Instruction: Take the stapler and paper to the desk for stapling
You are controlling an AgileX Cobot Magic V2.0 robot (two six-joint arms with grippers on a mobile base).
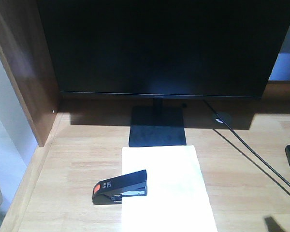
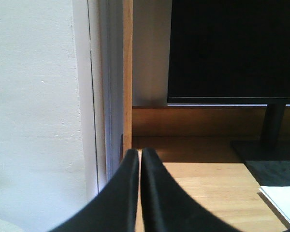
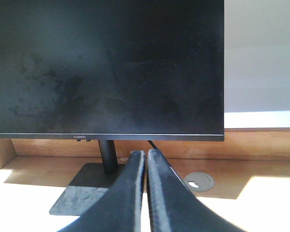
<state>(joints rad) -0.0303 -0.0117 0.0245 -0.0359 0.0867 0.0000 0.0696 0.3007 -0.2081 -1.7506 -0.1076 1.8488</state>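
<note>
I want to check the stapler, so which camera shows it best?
The exterior front-facing view: the whole stapler shows there, lying across the paper's left edge. Neither wrist view shows more than a sliver of it.

Dark monitor (image 1: pixel 159 46) on black base (image 1: pixel 157 126), white wall (image 2: pixel 36 111), sunlit patches

Left gripper (image 2: pixel 139 159) — black fingers pressed together, only a hairline seam between them, nothing held. In its wrist view it points level toward the monitor (image 2: pixel 234 50), off that screen's left edge and below its bottom bezel.

Right gripper (image 3: pixel 146 162) — fingers likewise closed against each other, empty. It faces the monitor head-on, tips just below the lower bezel and a little right of the stand neck.

The right gripper's fingertips appear in the front view.
</note>
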